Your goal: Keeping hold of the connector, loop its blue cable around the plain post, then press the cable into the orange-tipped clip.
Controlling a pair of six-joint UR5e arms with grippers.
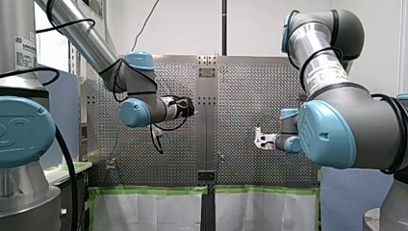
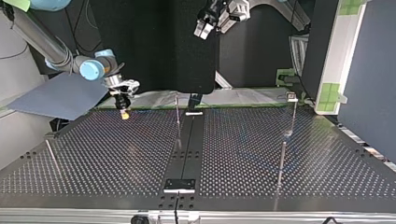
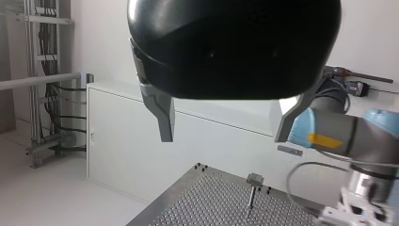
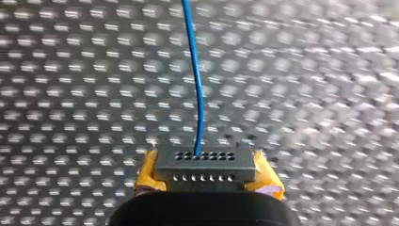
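Right gripper, yellow pads, clenched on grey multi-hole connector — thin blue cable trails ahead over perforated metal surface. Left gripper released, empty, raised. Looping apparently not begun — next: carry cable round thin metal post, grasp kept.
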